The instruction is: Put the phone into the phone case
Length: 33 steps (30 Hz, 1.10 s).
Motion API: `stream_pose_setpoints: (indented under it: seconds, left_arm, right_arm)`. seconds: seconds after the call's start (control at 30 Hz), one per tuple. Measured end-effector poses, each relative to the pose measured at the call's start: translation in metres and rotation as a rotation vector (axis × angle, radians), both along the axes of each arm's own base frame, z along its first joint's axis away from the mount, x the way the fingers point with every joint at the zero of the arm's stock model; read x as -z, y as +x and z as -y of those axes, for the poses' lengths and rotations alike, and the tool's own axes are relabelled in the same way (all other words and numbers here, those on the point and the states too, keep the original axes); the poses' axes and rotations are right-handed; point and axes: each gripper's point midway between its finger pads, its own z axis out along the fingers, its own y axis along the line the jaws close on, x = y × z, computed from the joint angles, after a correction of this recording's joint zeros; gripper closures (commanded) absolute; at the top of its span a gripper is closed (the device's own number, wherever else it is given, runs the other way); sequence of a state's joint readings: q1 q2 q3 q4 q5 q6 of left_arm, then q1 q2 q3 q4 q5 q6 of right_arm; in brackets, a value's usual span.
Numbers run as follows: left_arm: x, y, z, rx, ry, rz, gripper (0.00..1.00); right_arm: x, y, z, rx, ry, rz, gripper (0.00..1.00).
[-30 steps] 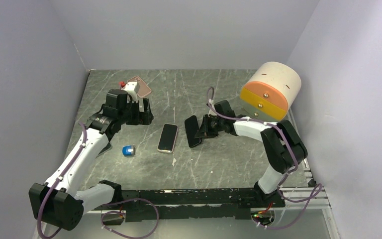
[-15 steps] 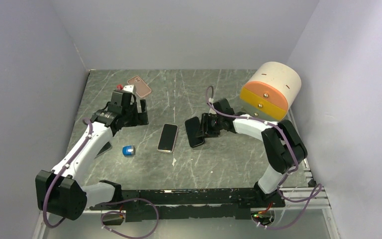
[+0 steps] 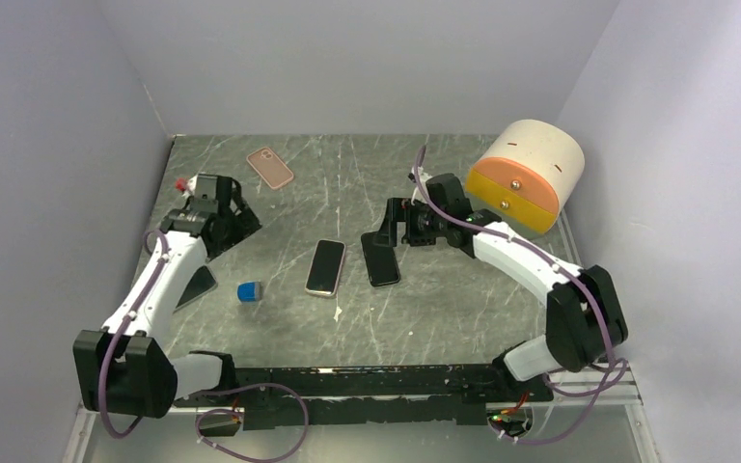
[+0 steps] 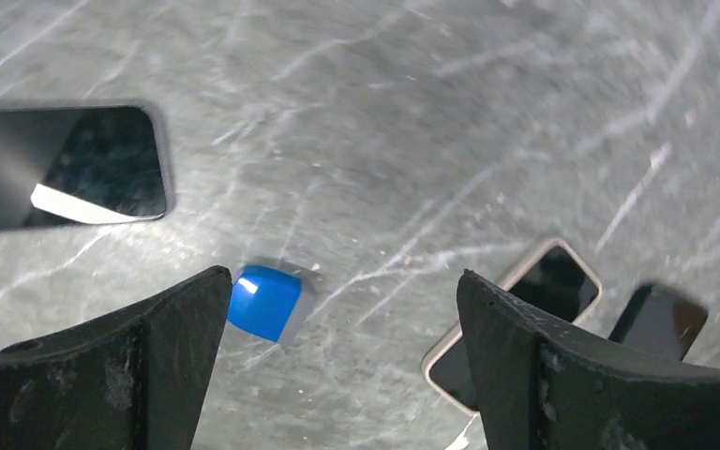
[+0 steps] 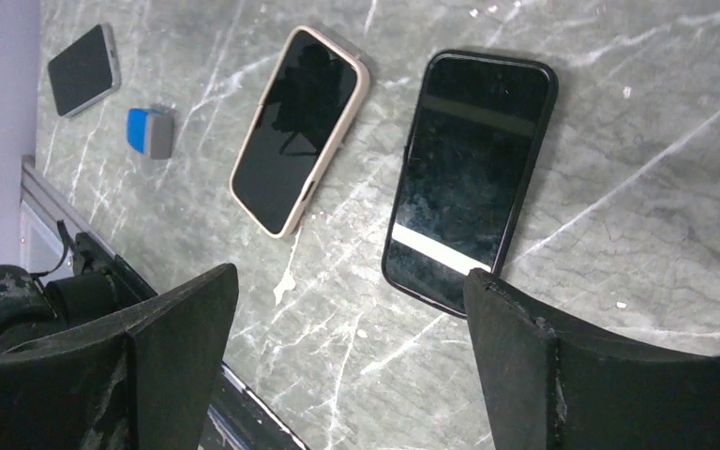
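Right gripper: jaws are spread wide, nothing is gripped, rising well above the phone
Left gripper: jaws are spread wide, nothing is gripped
Phone: laid flat on the table, screen up, beside a beige-edged phone
Case: pink, laid at the back, well apart from the phone

left arm: white link shells, black joint housings | right arm: same white-and-black build | cables: purple, running along both arms, looping at the bases | base rail: black, on the near tabletop edge | left gripper, right gripper: jaws matte black, scuffed, broad wedges
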<state>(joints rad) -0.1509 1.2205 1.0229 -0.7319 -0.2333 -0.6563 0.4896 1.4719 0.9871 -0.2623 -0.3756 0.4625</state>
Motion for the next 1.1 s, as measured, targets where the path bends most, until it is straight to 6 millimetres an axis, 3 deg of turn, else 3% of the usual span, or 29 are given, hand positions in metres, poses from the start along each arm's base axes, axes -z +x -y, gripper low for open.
stream_pose_setpoints:
  seconds: [0.2, 0.27, 0.53, 0.77, 0.97, 1.1]
  left_arm:
    - [0.015, -0.02, -0.059, -0.437, -0.086, -0.072, 0.1]
    - [0.025, -0.031, -0.078, -0.583, -0.11, -0.124, 0.06]
    - [0.068, -0.066, -0.138, -1.075, -0.213, -0.288, 0.06]
    - [0.079, -0.063, -0.151, -1.197, -0.217, -0.272, 0.06]
    - [0.098, -0.073, -0.171, -1.337, -0.241, -0.318, 0.06]
    - [0.1, -0.074, -0.175, -1.399, -0.248, -0.304, 0.06]
  right_arm:
    - [-0.026, -0.005, 0.002, 0.001, 0.039, 0.065, 0.01]
    - [-0.03, -0.008, 0.002, -0.004, 0.049, 0.074, 0.01]
    - [-0.036, -0.016, 0.0, -0.031, 0.076, 0.074, 0.01]
    - [-0.043, -0.025, 0.002, -0.037, 0.106, 0.088, 0.01]
    - [-0.043, -0.027, 0.001, -0.047, 0.11, 0.084, 0.01]
    - [-0.041, -0.029, 0.001, -0.053, 0.112, 0.073, 0.01]
